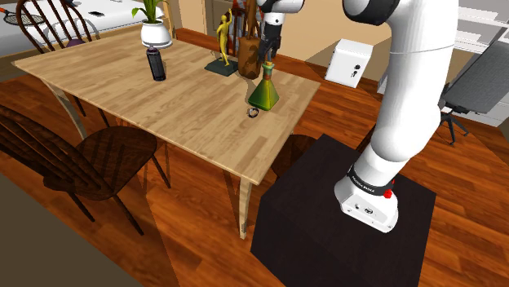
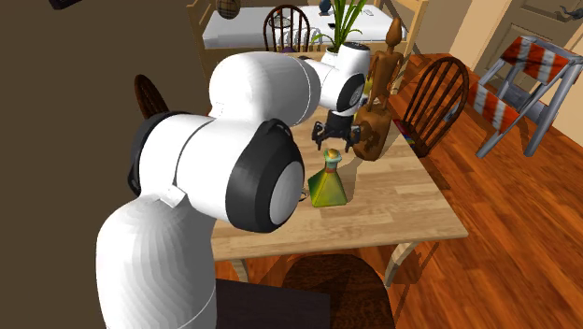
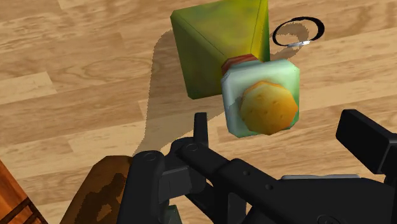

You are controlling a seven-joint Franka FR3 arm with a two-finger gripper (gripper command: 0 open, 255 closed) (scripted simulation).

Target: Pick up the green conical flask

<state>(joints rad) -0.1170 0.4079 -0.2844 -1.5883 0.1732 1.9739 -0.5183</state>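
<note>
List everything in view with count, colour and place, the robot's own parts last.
green conical flask: one, green-yellow, on the table under the jaws
ring: one, black, on the table beside the flask
bottle: one, black, on the table
potted plant: one, white pot, table's far edge
figurine: one, yellow, behind the flask
wooden carving: one, brown, beside the figurine
table: one, light wood
chairs: at least two, dark wood, around the table
stand: one, black, on the floor
arm: one, white
jaws: black, open, just above the flask

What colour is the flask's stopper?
The stopper is mottled orange-yellow; wrist view shows it best.
</note>
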